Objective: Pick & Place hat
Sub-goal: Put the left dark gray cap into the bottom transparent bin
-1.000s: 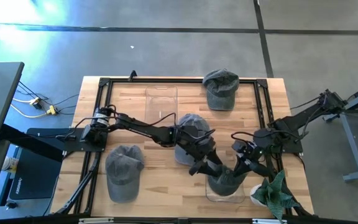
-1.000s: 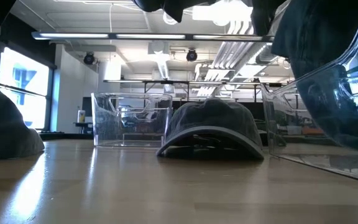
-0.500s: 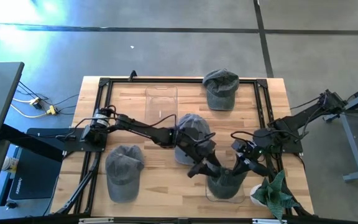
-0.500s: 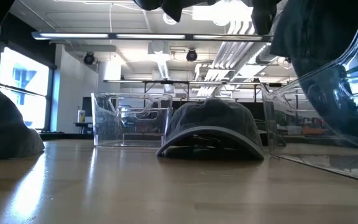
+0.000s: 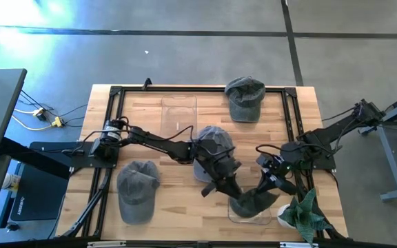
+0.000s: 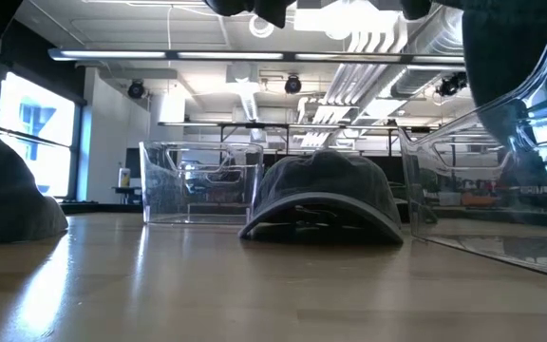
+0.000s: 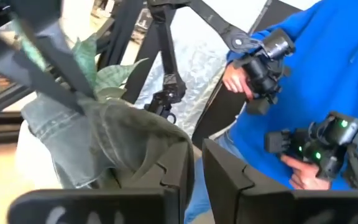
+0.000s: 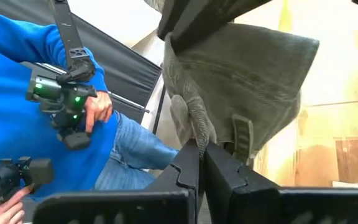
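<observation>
An olive-grey hat (image 5: 252, 200) hangs over a clear container (image 5: 234, 218) near the table's front edge; it also shows in the low view (image 6: 501, 57). My right gripper (image 5: 262, 189) is shut on it. My left gripper (image 5: 220, 187) stands just left of the hat with its fingers (image 7: 178, 163) nearly together and nothing seen in the narrow gap. Hat cloth (image 7: 114, 140) reaches one finger. Three more hats lie crown up on the table: far (image 5: 245, 96), middle (image 5: 212, 146) and near left (image 5: 138, 189). My right gripper pinches the hat's rear edge (image 8: 191, 127) beside the adjusting strap (image 8: 242, 142) between its two fingers. It comes slanting down from the table's right side. The hat hangs tilted over the container. Whether my left gripper touches the hat cloth I cannot tell.
A second clear container (image 5: 178, 114) stands at the far middle. A potted plant (image 5: 304, 213) sits at the near right corner, close to my right arm. A person in blue (image 7: 309, 68) holds controllers beyond the table's near edge. A black frame (image 5: 116, 93) rims the table.
My left gripper has shut from wide open and moved a little toward the table's near edge, staying beside the hat. The hat, still held by my right gripper, hangs somewhat more tilted.
</observation>
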{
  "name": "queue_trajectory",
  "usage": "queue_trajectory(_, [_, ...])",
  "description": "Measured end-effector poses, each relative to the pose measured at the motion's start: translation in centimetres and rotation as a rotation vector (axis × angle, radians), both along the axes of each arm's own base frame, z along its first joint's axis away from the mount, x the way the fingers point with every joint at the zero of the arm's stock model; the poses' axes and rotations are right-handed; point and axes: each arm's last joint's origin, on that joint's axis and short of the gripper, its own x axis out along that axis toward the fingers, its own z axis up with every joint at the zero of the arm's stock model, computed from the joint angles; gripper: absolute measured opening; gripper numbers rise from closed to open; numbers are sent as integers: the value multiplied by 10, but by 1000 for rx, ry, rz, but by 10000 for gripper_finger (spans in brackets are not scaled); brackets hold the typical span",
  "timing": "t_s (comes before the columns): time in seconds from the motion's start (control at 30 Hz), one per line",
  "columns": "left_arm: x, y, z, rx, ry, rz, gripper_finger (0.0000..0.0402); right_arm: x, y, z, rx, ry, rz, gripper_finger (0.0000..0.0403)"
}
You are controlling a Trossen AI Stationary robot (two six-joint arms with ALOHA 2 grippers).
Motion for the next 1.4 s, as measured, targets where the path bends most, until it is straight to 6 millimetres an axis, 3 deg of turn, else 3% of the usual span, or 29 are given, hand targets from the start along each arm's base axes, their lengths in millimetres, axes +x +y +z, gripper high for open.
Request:
queue_trajectory(0.13, [1, 3, -2, -6, 38, 23, 66, 0, 0, 0, 1, 4, -4, 10])
queue_trajectory(0.57, [3, 6, -9, 8, 111, 149, 233, 0, -1, -1, -17, 3, -28, 8])
queue_trajectory(0.8, [4, 7, -10, 10, 116, 187, 265, 0, -1, -1, -31, -11, -22, 10])
queue_trajectory(0.97, [3, 6, -13, 23, 138, 151, 264, 0, -1, -2, -43, -3, -26, 6])
queue_trajectory(1.1, [1, 4, -12, 55, 98, 52, 236, -1, -1, -3, -71, -18, 11, 5])
queue_trajectory(1.23, [1, 3, -12, 70, 81, 22, 179, -1, -1, -3, -92, -41, 28, 17])
queue_trajectory(1.4, [1, 3, -12, 102, 45, 25, 77, -2, 1, 0, -71, -80, 96, 18])
